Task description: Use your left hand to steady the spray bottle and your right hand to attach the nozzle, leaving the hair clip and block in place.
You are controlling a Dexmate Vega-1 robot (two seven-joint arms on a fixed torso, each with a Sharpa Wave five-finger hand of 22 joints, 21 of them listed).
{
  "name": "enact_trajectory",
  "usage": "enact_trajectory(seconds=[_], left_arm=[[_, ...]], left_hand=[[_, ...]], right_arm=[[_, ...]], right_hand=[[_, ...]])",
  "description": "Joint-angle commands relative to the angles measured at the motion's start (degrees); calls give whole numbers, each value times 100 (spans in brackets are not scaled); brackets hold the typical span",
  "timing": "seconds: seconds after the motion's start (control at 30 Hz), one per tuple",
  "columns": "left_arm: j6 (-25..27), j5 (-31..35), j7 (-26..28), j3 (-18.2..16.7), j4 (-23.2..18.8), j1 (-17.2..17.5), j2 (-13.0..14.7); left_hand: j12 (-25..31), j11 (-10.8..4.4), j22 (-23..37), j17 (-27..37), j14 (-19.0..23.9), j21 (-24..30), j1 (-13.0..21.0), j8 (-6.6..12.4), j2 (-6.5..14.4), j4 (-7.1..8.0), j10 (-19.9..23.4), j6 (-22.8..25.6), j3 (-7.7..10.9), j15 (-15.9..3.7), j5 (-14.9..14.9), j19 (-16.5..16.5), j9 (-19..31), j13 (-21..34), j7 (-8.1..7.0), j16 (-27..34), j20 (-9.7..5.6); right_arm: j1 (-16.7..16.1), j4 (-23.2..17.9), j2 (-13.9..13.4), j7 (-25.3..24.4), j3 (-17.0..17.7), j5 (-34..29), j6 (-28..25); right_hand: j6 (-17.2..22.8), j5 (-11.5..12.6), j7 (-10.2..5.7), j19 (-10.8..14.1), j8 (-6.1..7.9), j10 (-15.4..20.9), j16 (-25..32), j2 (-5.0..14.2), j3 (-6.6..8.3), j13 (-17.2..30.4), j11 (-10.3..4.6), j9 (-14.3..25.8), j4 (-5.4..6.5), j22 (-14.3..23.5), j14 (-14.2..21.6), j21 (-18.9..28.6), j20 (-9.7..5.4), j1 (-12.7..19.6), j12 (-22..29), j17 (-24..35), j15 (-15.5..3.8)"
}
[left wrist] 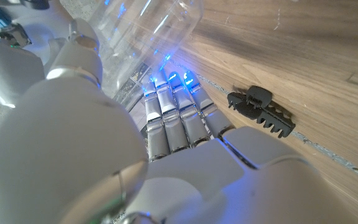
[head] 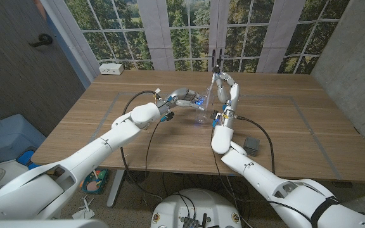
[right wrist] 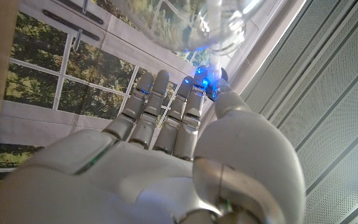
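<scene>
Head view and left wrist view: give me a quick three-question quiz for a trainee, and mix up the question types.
1. True or false: the left hand holds the bottle.
2. Where is the block? A: on the table, apart from the bottle. B: on top of the bottle. C: in the left hand.
3. Fill in: in the left wrist view, the black toothed thing lying on the table near the fingers is the ____.

Key: 1 true. 2 A. 3 clip.
</scene>
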Motion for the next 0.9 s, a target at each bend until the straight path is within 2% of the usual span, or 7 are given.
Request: enact_trajectory(seconds=[0.03,0.3,0.43,0.53,0.7,0.9], left_arm=[[61,58,83,-16,-96,31,26],[113,100,140,-17,-182,64,46],[131,113,147,-11,-204,64,42],[148,129,152,-2,-215,61,41],[261,379,324,50,-330,73,73],[286,385,335,47,-353,86,71]], left_hand=[[37,-878,3,14,-14,48,1323,53,1373,10,1121,1170,35,-910,40,-37,191,217,-477,-3,-70],[34,-878,2,17,-11,57,1329,49,1371,7,1125,1182,33,-917,39,-40,192,218,-481,1,-77],[33,-868,2,17,-14,61,1329,45,1370,8,1128,1184,32,-913,39,-43,193,219,-483,-1,-77],[34,-876,2,17,-15,65,1326,43,1372,10,1135,1187,32,-909,38,-44,194,219,-478,-1,-80],[31,-879,1,17,-14,69,1328,39,1372,10,1135,1188,32,-911,38,-47,195,220,-477,-1,-81],[23,-872,1,19,-14,79,1332,33,1371,8,1127,1191,30,-915,38,-48,197,221,-479,1,-70]], right_arm=[[-225,-104,-95,228,12,221,-10],[-377,-195,-165,318,56,220,18],[-397,-148,-197,373,65,224,148],[-386,-72,-198,401,83,228,293],[-435,-99,-228,487,169,311,469],[-470,-87,-236,642,284,371,688]], right_hand=[[-159,76,24,-14,-55,-85,-51,-19,2,27,33,17,57,18,22,34,46,-126,-56,1,-818],[-479,132,70,-50,-172,-176,-87,-97,-68,42,138,31,100,16,7,41,116,-334,-105,14,-746],[-854,157,71,-67,-316,-303,-106,-144,-114,63,155,38,113,15,-15,45,156,-469,-158,40,-739],[-956,155,103,-81,-356,-389,-133,-185,-158,66,223,41,146,14,-45,43,188,-588,-197,43,-694],[-1045,195,94,-88,-392,-485,-177,-90,-99,79,238,43,152,14,-52,44,181,-614,-236,25,-691],[-1096,254,156,-115,-416,-507,-224,52,-48,80,301,46,220,14,-73,41,181,-723,-257,15,-663]])
